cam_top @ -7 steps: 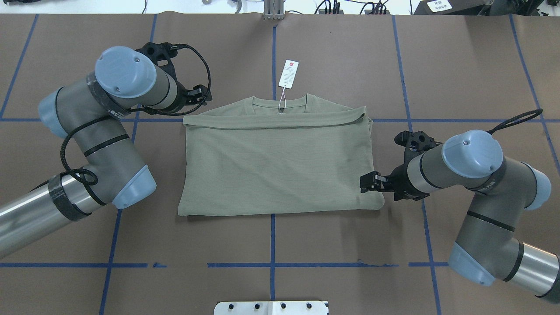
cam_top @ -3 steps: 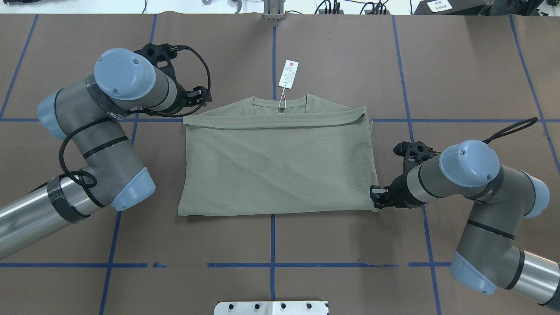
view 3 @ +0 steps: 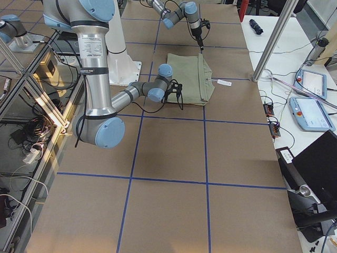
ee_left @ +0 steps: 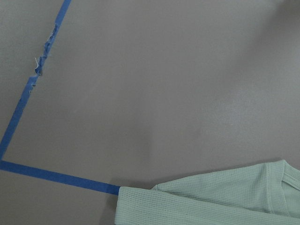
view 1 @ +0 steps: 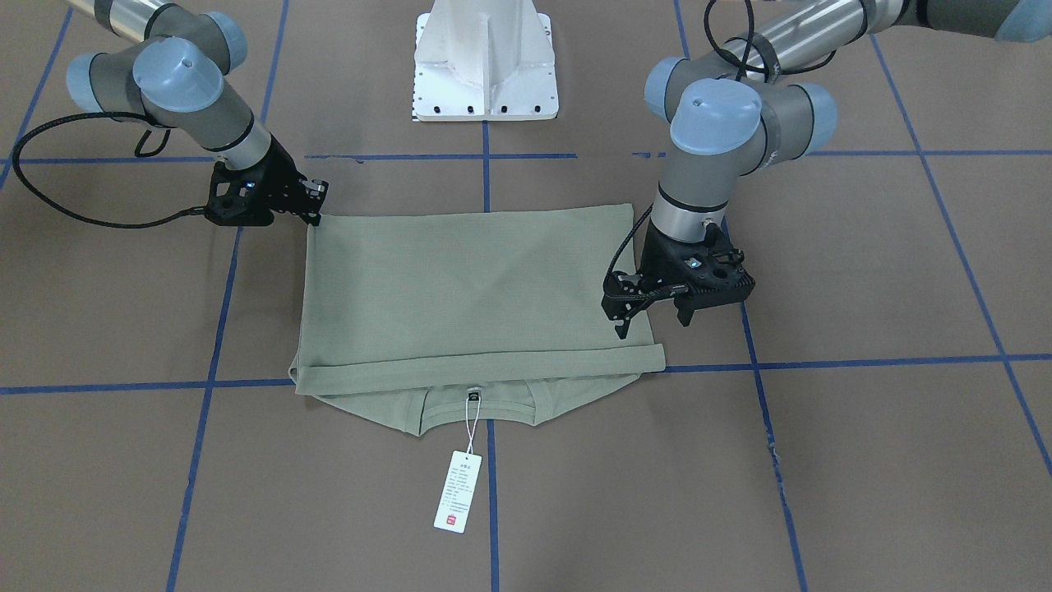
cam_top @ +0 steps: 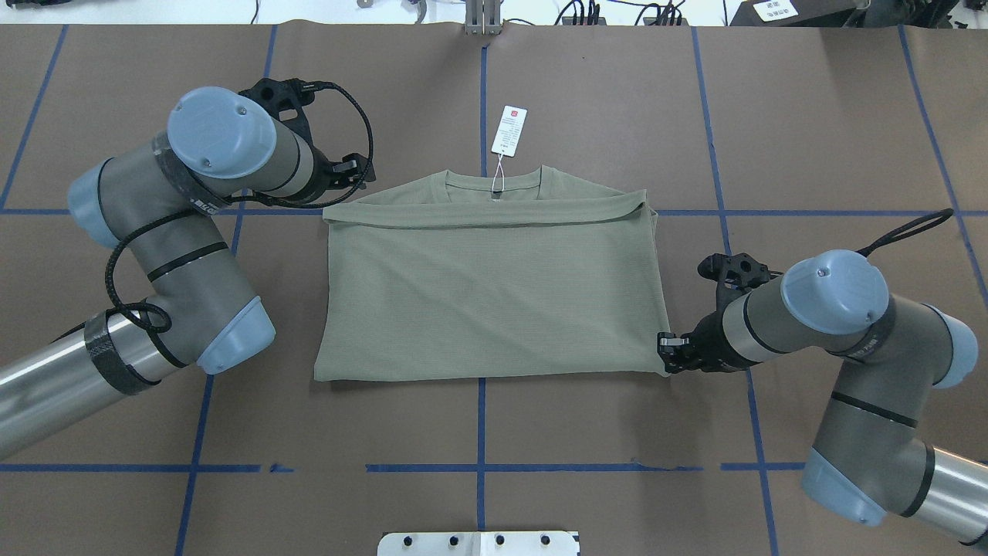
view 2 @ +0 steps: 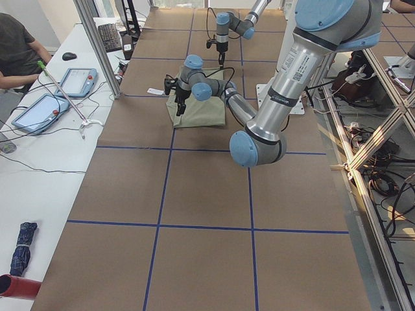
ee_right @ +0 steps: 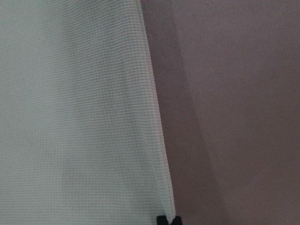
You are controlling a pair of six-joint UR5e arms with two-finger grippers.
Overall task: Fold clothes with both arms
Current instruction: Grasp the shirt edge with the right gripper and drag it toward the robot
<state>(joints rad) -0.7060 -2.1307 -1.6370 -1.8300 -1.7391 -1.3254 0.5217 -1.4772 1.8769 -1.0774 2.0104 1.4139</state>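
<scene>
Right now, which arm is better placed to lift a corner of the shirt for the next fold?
Right. The right end effector sits at the green shirt's hem corner, fingertips nearly together on the edge. The left end effector hangs open over the shoulder-side edge.

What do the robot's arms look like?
Both the left arm and right arm are silver-grey tubes with light blue round joint caps, black bands and looping black cables. Each ends in a black two-finger tool: the left tool, the right tool.
</scene>
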